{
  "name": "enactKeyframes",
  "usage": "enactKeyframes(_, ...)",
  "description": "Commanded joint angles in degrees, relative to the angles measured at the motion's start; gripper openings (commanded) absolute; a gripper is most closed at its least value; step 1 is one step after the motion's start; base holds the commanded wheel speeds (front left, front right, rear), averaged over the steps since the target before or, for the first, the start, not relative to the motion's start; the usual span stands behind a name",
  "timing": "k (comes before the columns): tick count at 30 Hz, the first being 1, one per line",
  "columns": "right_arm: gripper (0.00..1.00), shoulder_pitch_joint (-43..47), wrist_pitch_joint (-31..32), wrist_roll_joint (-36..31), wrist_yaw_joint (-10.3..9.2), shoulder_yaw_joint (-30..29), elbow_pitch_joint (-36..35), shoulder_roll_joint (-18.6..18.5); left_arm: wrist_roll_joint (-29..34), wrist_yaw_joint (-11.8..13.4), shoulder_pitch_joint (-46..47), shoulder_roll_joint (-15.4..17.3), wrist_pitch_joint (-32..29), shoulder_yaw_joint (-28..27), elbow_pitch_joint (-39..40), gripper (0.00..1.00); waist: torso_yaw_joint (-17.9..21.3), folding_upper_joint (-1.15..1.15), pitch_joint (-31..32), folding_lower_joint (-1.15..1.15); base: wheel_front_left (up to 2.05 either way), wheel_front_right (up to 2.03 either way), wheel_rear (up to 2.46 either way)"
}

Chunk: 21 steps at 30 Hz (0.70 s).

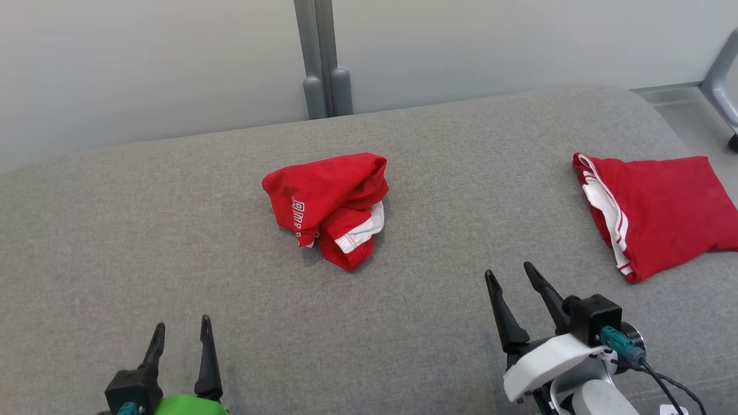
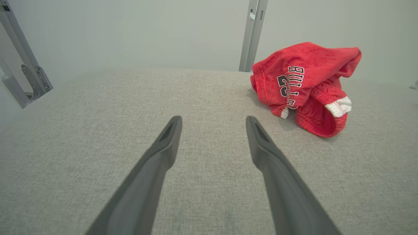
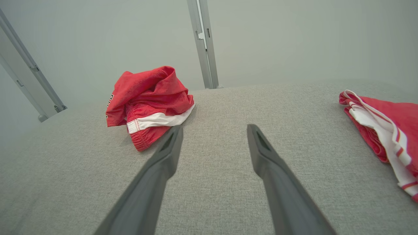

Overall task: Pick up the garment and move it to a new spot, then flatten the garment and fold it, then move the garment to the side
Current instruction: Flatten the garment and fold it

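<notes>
- You are looking at the garment (image 1: 324, 199): red knit cloth with a white band of trim and white, dark-edged lettering; in the left wrist view the letters read BULLS, turned on their side, with part of a number beside them
- It is crumpled into a raised heap, neither flat nor folded; the top layer arches over the rest; a gathered red hem curls out at the near side, with the white band just above it
- You will find it lying loose around the middle of the grey fabric surface (image 1: 173, 242)
</notes>
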State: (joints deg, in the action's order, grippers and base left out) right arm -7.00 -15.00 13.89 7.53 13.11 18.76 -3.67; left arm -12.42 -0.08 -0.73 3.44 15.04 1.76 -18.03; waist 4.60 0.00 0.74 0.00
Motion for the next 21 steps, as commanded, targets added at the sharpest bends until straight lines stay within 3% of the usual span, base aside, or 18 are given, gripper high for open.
enactKeyframes(1,1.00,1.0,-0.2,-0.2,-0.09,-0.3,0.2,0.1,0.8,-0.4,-1.6,0.1,0.2,-0.6,0.4,1.00,-0.3,0.00,0.3,0.00,0.00,0.00,0.00)
enactKeyframes(14,1.00,0.7,-0.2,-0.5,-0.09,1.9,0.6,0.3,0.8,-1.0,-2.9,-0.5,0.2,-1.5,2.1,1.00,-2.3,0.00,-1.0,0.00,0.00,0.00,0.00)
enactKeyframes(21,1.00,-6.6,-0.2,0.5,-0.09,6.9,4.8,0.3,-0.1,-1.2,0.0,-0.5,0.2,2.7,1.5,1.00,-8.5,0.00,-4.6,0.00,0.00,0.00,0.00)
